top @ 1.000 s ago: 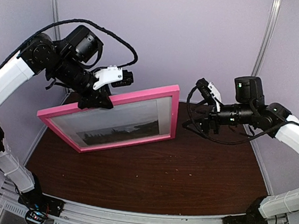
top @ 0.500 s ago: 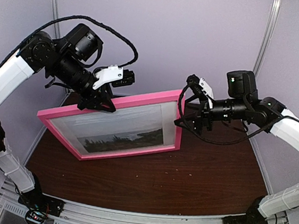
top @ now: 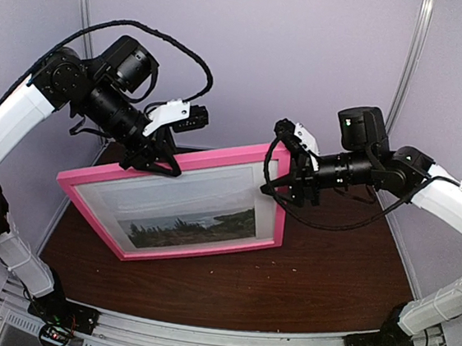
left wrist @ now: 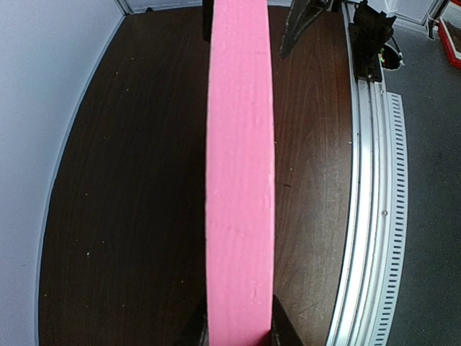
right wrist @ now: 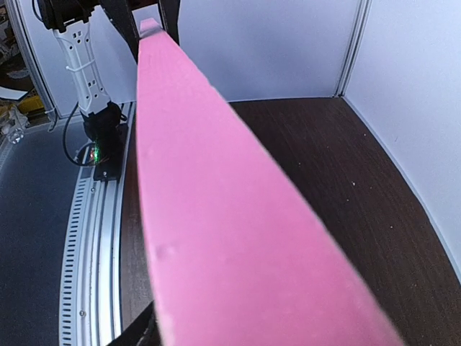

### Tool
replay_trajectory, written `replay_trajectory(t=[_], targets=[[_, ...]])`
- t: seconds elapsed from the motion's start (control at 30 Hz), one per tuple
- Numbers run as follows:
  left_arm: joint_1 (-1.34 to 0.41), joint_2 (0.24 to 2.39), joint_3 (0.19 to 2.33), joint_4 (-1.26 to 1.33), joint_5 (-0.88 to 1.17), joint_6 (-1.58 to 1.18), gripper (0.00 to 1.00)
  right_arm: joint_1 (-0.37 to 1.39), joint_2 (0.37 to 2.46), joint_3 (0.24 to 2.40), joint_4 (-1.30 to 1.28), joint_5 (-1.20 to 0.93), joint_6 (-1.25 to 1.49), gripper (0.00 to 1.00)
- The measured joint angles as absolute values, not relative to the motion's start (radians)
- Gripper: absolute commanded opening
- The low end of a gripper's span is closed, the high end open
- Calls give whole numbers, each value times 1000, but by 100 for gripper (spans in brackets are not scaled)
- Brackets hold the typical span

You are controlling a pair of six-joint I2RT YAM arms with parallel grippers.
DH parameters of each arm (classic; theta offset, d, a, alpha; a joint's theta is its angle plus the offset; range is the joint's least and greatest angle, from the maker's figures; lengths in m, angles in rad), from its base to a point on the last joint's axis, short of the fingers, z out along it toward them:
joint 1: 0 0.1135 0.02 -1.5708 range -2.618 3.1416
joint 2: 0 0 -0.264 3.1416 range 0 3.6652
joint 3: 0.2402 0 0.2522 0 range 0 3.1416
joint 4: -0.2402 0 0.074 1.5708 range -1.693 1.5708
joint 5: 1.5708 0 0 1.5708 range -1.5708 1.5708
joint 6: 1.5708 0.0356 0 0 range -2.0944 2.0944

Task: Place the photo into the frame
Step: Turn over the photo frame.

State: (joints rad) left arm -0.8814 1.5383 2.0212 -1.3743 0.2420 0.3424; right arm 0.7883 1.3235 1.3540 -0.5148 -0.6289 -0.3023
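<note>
The frame (top: 206, 250) is held on edge over the dark wooden table (top: 284, 294). It tilts back, pink front facing the arm bases, and its lower left corner is in the air above the table. The photo (top: 197, 223) sits inside the frame opening, with the band of green trees low in the picture and its white border showing all round.

Left gripper (top: 156, 159): clamped on the frame's top rail, left of the rail's middle. In the left wrist view the pink rail (left wrist: 240, 180) runs straight out between the two fingers (left wrist: 282, 335), and both dark fingers press against its sides with no gap visible.

Right gripper (top: 282, 185): positioned at the frame's upper right corner, straddling the right rail.
- In the right wrist view the pink rail (right wrist: 216, 216) fills the space between the jaws. Only one finger (right wrist: 140, 333) shows, at the bottom edge.
- In the left wrist view the right gripper's fingers appear at the far end of the rail. One lies close against the pink side, while the other stands clear of it with table showing between them.
- Condition: jaws partly spread around the rail — not clamped on it.

The table carries nothing that is visible.
</note>
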Motion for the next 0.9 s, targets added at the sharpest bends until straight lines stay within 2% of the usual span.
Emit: replay_trajectory(t=[0.13, 0.27, 0.5, 0.63, 0.77, 0.9], targets=[[-877, 1539, 2021, -1379, 258, 342, 0, 789, 1322, 1354, -511, -624, -294, 46], [-873, 1539, 2021, -1383, 271, 344, 0, 789, 1314, 1340, -500, -613, -283, 33], [-867, 1547, 2021, -1392, 292, 346, 0, 788, 1311, 1325, -498, -604, -282, 25], [-854, 1554, 2021, -1398, 304, 346, 0, 789, 1310, 1315, -504, -611, -316, 12], [-852, 1555, 2019, -1401, 312, 346, 8, 790, 1309, 1309, -507, -616, -316, 0], [-852, 1555, 2016, -1397, 316, 346, 21, 790, 1307, 1306, -508, -617, -319, 0]])
